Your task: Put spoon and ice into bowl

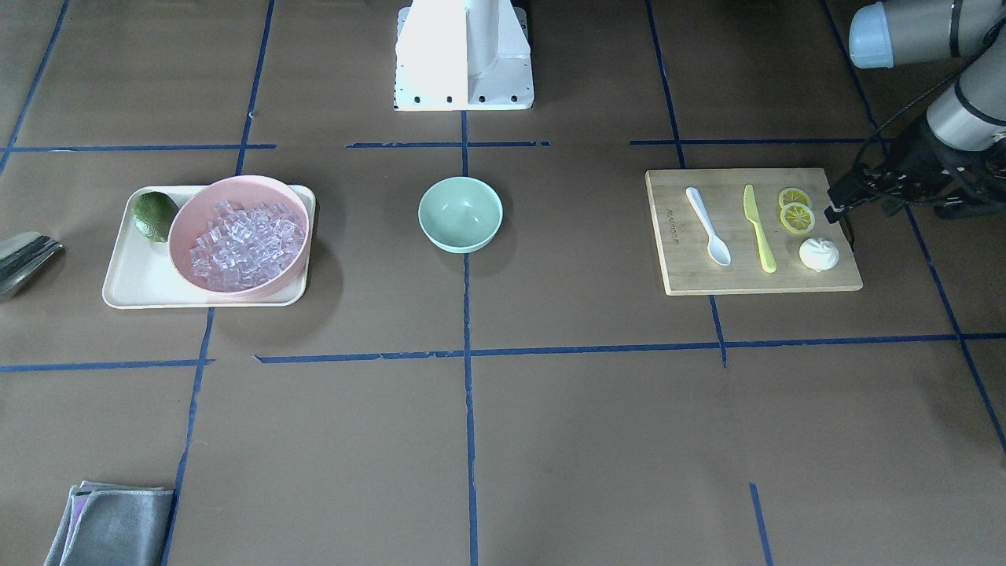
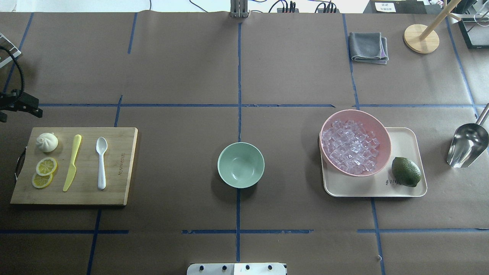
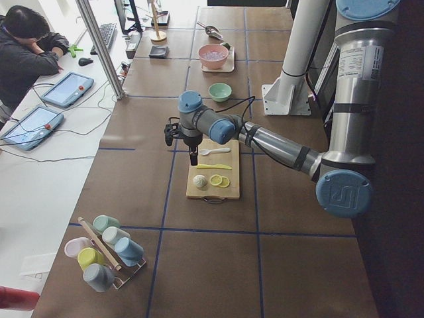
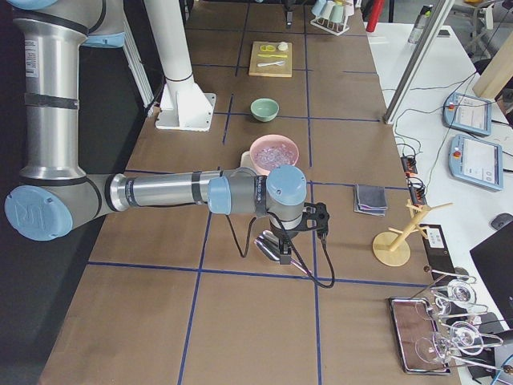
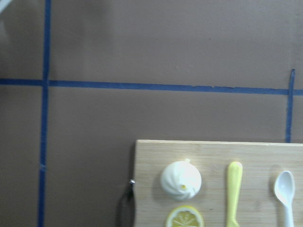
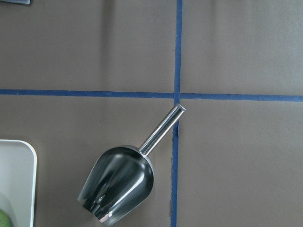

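The green bowl sits mid-bench. On its left the white spoon lies on a wooden board. On its right, ice fills a pink bowl. The left hand hangs by the board's far left corner and the right hand above a metal scoop. The left is fully open; I cannot tell how far the right is open.

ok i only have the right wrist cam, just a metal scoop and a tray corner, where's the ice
Observer: The ice fills the pink bowl on that tray, next to an avocado.
Operator: and the bowl it goes in
Observer: The mint-green bowl stands empty in the centre, apart from the tray.
Operator: spoon?
Observer: The white spoon lies on the wooden cutting board on the robot's left, beside a yellow-green knife.
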`<state>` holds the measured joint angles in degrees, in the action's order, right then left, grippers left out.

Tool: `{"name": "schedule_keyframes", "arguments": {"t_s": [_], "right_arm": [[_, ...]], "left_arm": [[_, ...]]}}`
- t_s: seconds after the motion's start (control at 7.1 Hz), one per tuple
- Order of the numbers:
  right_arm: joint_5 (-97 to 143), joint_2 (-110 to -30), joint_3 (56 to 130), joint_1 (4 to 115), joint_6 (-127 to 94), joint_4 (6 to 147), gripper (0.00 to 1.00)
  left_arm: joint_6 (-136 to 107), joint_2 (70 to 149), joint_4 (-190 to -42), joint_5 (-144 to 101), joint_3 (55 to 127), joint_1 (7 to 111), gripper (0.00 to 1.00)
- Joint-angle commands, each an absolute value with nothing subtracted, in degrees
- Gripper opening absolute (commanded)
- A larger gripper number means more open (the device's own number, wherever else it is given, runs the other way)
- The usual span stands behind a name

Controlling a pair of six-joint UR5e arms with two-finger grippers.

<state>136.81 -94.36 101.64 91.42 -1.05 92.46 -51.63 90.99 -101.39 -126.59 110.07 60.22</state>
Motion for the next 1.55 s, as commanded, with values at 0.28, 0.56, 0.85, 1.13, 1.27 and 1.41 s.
{"name": "schedule_keyframes", "arguments": {"t_s": [0.28,0.56,0.85,1.13,1.27,1.41], "right_arm": [[137.64,-93.87,105.10,88.69,-9.81,92.46,1.00],[137.64,-92.82,108.18,86.58,-13.97,92.55,1.00],[140.17,-91.06,108.37,86.22,-16.68,92.64,1.00],[140.71,-89.74,108.81,85.61,-18.98,92.72,1.00],[140.89,-89.39,109.42,85.26,-19.68,92.72,1.00],[141.15,-89.38,109.68,84.99,-22.12,92.64,1.00]], "left_arm": [[-72.05,94.03,-106.08,-114.97,110.04,43.62,1.00],[-73.56,96.14,-106.17,-113.57,108.29,39.75,0.97],[-73.57,97.29,-106.35,-113.47,105.65,38.76,0.91],[-73.30,96.86,-106.44,-113.90,105.47,38.76,0.83],[-73.39,96.68,-106.44,-114.08,105.56,38.76,0.80],[-73.48,96.59,-106.44,-114.17,105.64,38.76,0.78]]}}
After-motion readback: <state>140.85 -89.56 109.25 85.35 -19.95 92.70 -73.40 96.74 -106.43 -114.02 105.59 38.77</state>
